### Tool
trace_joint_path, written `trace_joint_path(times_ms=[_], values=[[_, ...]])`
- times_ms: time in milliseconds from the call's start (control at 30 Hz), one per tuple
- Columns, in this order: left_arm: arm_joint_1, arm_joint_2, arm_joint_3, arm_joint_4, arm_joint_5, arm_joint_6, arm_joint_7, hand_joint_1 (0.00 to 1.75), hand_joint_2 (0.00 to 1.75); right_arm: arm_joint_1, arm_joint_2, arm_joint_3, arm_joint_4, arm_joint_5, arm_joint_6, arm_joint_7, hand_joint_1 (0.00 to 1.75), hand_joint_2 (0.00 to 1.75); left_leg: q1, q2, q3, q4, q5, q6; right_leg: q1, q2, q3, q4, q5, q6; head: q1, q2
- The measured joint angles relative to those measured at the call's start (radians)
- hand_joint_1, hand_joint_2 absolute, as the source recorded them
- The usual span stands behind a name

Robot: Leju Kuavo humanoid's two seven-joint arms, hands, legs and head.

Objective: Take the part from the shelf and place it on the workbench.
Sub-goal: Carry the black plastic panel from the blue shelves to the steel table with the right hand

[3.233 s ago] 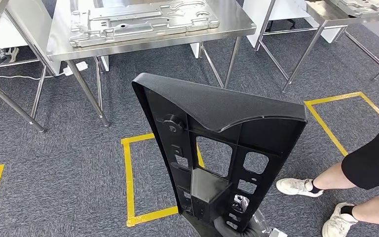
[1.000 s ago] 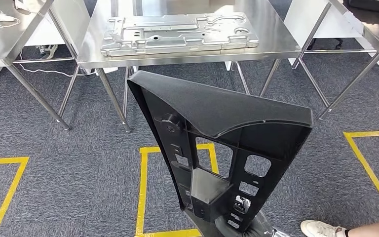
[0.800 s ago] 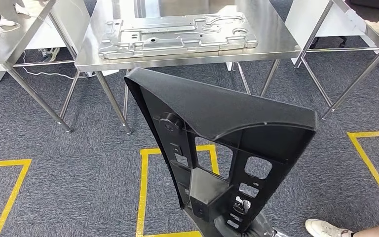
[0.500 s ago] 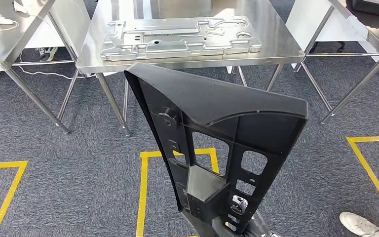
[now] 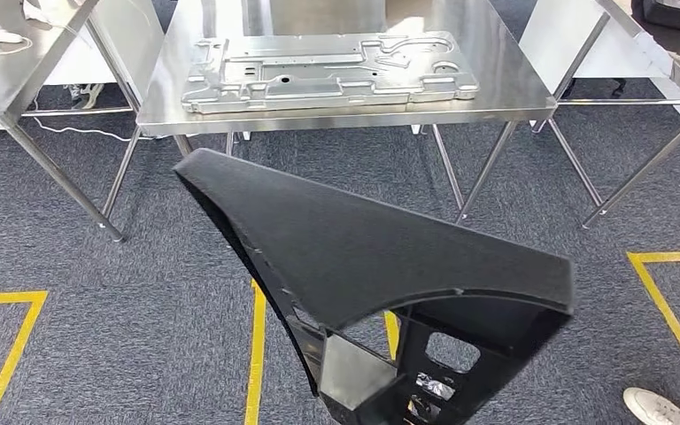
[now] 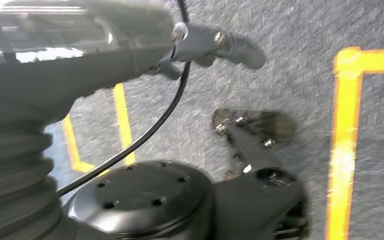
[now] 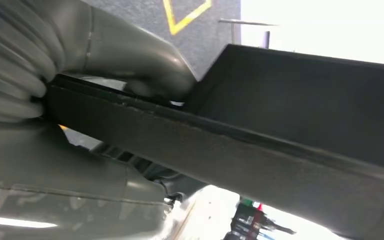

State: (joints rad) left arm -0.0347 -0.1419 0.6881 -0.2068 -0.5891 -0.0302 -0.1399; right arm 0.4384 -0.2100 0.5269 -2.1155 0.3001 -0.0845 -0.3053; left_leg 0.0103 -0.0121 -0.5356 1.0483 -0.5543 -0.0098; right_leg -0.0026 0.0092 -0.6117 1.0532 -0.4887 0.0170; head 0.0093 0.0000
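Low in the frame, the right hand [image 7: 130, 80] has its fingers clamped on the black part [image 5: 363, 257]; the left hand [image 6: 215, 45] hangs loosely curled, holding nothing. Carrying step: next, reach the steel tabletop [image 5: 513, 80] at frame top, where a metal plate [image 5: 328, 71] lies.

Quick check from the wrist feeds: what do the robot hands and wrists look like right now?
The left robot hand has dark grey fingers with small silver screws; a thin black cable runs along it from a grey ribbed cover. The right robot hand shows a smooth, thick grey thumb and the same ribbing.
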Motion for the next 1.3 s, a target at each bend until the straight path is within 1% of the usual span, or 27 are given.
trace_joint_path(times_ms=[67,133,167,233,267,300,333,367,400,433,467,600,667,733,767,800,833,900,933,967,1033,1100,1133,1167,1233,1267,1300], values=[[0.000,0.000,0.002,0.000,0.002,0.002,-0.001,0.00,1.75,-0.003,-0.004,0.009,-0.001,-0.007,-0.002,-0.001,1.75,1.75,-0.001,0.001,0.008,-0.006,-0.003,-0.010,-0.004,0.002,0.008,-0.010,-0.003,-0.006,0.000,0.000],[-0.001,0.000,0.008,0.000,0.007,0.007,-0.004,0.00,1.75,-0.023,-0.015,0.026,0.001,-0.029,0.003,-0.005,1.75,1.75,-0.002,0.002,-0.004,0.034,-0.026,-0.018,-0.011,0.001,0.022,-0.019,-0.007,-0.015,-0.001,0.000],[-0.002,0.000,0.012,0.000,0.011,0.009,-0.005,0.00,1.75,-0.039,-0.021,0.034,0.004,-0.044,0.008,-0.009,1.75,1.75,-0.001,0.003,-0.027,0.084,-0.048,-0.019,-0.012,0.000,0.030,-0.022,-0.010,-0.019,-0.002,0.000],[-0.001,-0.001,0.022,0.000,0.016,0.011,-0.007,0.00,1.75,-0.069,-0.035,0.044,0.015,-0.077,0.024,-0.018,1.75,1.75,-0.001,0.003,-0.098,0.214,-0.090,-0.021,-0.011,-0.001,0.042,-0.022,-0.018,-0.025,-0.002,0.000],[0.000,-0.002,0.027,0.000,0.017,0.012,-0.007,0.00,1.75,-0.079,-0.042,0.045,0.023,-0.093,0.033,-0.024,1.75,1.75,0.000,0.003,-0.126,0.254,-0.093,-0.021,-0.011,-0.001,0.048,-0.022,-0.023,-0.026,-0.002,0.000],[0.001,-0.003,0.031,0.000,0.018,0.013,-0.008,0.00,1.75,-0.087,-0.049,0.046,0.032,-0.107,0.041,-0.031,1.75,1.75,0.000,0.003,-0.138,0.262,-0.078,-0.021,-0.012,-0.001,0.055,-0.022,-0.028,-0.026,-0.002,0.000],[0.001,-0.003,0.034,-0.001,0.018,0.015,-0.010,0.00,1.75,-0.093,-0.056,0.047,0.040,-0.120,0.047,-0.039,1.75,1.75,0.001,0.004,-0.133,0.230,-0.044,-0.021,-0.012,-0.001,0.063,-0.021,-0.033,-0.024,-0.002,0.000],[0.001,-0.003,0.037,-0.001,0.018,0.016,-0.013,0.00,1.75,-0.097,-0.062,0.047,0.047,-0.130,0.052,-0.049,1.75,1.75,0.003,0.004,-0.114,0.169,-0.001,-0.021,-0.013,-0.001,0.072,-0.020,-0.040,-0.021,-0.002,0.000],[0.001,-0.003,0.040,-0.001,0.018,0.018,-0.017,0.00,1.75,-0.101,-0.067,0.047,0.053,-0.138,0.056,-0.059,1.75,1.75,0.004,0.004,-0.092,0.110,0.031,-0.022,-0.012,-0.001,0.079,-0.019,-0.047,-0.016,-0.002,0.000],[0.001,-0.004,0.044,-0.001,0.018,0.019,-0.021,0.00,1.75,-0.105,-0.072,0.047,0.059,-0.145,0.060,-0.068,1.75,1.75,0.004,0.004,-0.074,0.061,0.049,-0.019,-0.010,-0.001,0.083,-0.017,-0.054,-0.011,-0.002,0.000],[0.000,-0.004,0.048,-0.001,0.017,0.019,-0.025,0.00,1.75,-0.109,-0.076,0.047,0.064,-0.149,0.062,-0.076,1.75,1.75,0.003,0.003,-0.064,0.033,0.054,-0.016,-0.009,-0.001,0.085,-0.017,-0.058,-0.006,-0.002,0.000],[0.002,-0.004,0.063,-0.002,0.020,0.020,-0.037,0.00,1.75,-0.124,-0.088,0.043,0.084,-0.148,0.062,-0.092,1.75,1.75,0.002,0.002,-0.060,0.018,0.043,0.008,-0.010,-0.001,0.084,-0.015,-0.066,0.009,-0.002,0.000],[0.001,-0.003,0.072,-0.003,0.021,0.020,-0.040,0.00,1.75,-0.129,-0.093,0.032,0.089,-0.139,0.056,-0.095,1.75,1.75,0.006,0.003,-0.054,0.014,0.041,0.017,-0.010,-0.002,0.048,0.052,-0.099,0.014,-0.001,0.000],[0.001,-0.003,0.080,-0.003,0.020,0.018,-0.041,0.00,1.75,-0.125,-0.099,0.010,0.093,-0.136,0.050,-0.098,1.75,1.75,0.005,0.004,-0.050,0.013,0.035,0.024,-0.010,-0.002,-0.030,0.182,-0.143,0.015,-0.001,0.000],[0.001,-0.003,0.083,-0.003,0.017,0.017,-0.041,0.00,1.75,-0.120,-0.103,-0.006,0.096,-0.136,0.048,-0.098,1.75,1.75,0.004,0.003,-0.047,0.013,0.032,0.026,-0.010,-0.002,-0.066,0.234,-0.150,0.015,-0.001,0.000],[0.002,-0.003,0.085,-0.003,0.013,0.016,-0.041,0.00,1.75,-0.114,-0.107,-0.025,0.098,-0.138,0.048,-0.098,1.75,1.75,0.004,0.003,-0.042,0.013,0.028,0.027,-0.010,-0.002,-0.087,0.253,-0.139,0.015,-0.001,0.000],[0.002,-0.003,0.087,-0.003,0.008,0.015,-0.041,0.00,1.75,-0.106,-0.109,-0.045,0.100,-0.141,0.051,-0.098,1.75,1.75,0.003,0.001,-0.036,0.013,0.023,0.027,-0.010,-0.002,-0.089,0.234,-0.110,0.015,-0.001,0.000],[0.002,-0.003,0.093,-0.004,-0.002,0.012,-0.042,0.00,1.75,-0.088,-0.115,-0.096,0.101,-0.148,0.064,-0.101,1.75,1.75,0.003,-0.002,-0.020,0.013,0.012,0.023,-0.008,-0.002,-0.048,0.115,-0.027,0.011,-0.001,0.000],[0.002,-0.003,0.096,-0.004,-0.005,0.010,-0.042,0.00,1.75,-0.080,-0.117,-0.122,0.101,-0.152,0.073,-0.103,1.75,1.75,0.002,-0.003,-0.015,0.013,0.007,0.020,-0.006,-0.002,-0.024,0.055,-0.001,0.008,0.000,0.000],[0.001,-0.003,0.098,-0.005,-0.009,0.010,-0.042,0.00,1.75,-0.071,-0.118,-0.147,0.101,-0.154,0.082,-0.106,1.75,1.75,0.000,-0.003,-0.011,0.012,0.003,0.015,-0.003,-0.002,-0.009,0.015,0.011,0.006,0.000,0.000],[0.001,-0.003,0.102,-0.006,-0.015,0.009,-0.044,0.00,1.75,-0.053,-0.120,-0.190,0.101,-0.152,0.094,-0.107,1.75,1.75,-0.002,-0.002,-0.008,0.005,0.000,0.005,0.001,-0.001,-0.001,-0.007,0.004,0.001,0.000,0.000],[0.000,-0.002,0.104,-0.007,-0.022,0.009,-0.045,0.00,1.75,-0.032,-0.118,-0.223,0.099,-0.146,0.101,-0.108,1.75,1.75,-0.004,0.000,-0.001,0.004,-0.007,-0.005,-0.005,-0.001,0.008,-0.015,0.001,-0.006,0.000,0.000],[0.000,-0.002,0.105,-0.007,-0.024,0.009,-0.045,0.00,1.75,-0.023,-0.118,-0.237,0.097,-0.143,0.103,-0.108,1.75,1.75,-0.005,0.002,-0.005,0.022,-0.018,-0.008,-0.009,-0.001,0.016,-0.020,-0.001,-0.012,-0.001,0.000],[-0.001,-0.001,0.106,-0.008,-0.027,0.009,-0.046,0.00,1.75,-0.016,-0.117,-0.248,0.095,-0.141,0.103,-0.108,1.75,1.75,-0.006,0.003,-0.021,0.064,-0.039,-0.011,-0.012,-0.002,0.026,-0.025,-0.004,-0.016,-0.001,0.000],[0.001,0.001,0.108,-0.008,-0.031,0.008,-0.046,0.00,1.75,-0.001,-0.116,-0.266,0.090,-0.135,0.104,-0.108,1.75,1.75,-0.004,0.004,-0.085,0.194,-0.091,-0.013,-0.012,-0.004,0.040,-0.026,-0.014,-0.024,-0.002,0.000],[0.002,0.001,0.108,-0.008,-0.032,0.008,-0.046,0.00,1.75,0.007,-0.116,-0.273,0.088,-0.132,0.104,-0.108,1.75,1.75,-0.003,0.004,-0.118,0.252,-0.107,-0.014,-0.012,-0.004,0.047,-0.026,-0.020,-0.025,-0.002,0.000],[0.002,0.002,0.109,-0.008,-0.033,0.008,-0.045,0.00,1.75,0.015,-0.115,-0.278,0.086,-0.128,0.105,-0.108,1.75,1.75,-0.002,0.004,-0.139,0.280,-0.103,-0.015,-0.012,-0.004,0.054,-0.026,-0.025,-0.025,-0.002,0.000]])
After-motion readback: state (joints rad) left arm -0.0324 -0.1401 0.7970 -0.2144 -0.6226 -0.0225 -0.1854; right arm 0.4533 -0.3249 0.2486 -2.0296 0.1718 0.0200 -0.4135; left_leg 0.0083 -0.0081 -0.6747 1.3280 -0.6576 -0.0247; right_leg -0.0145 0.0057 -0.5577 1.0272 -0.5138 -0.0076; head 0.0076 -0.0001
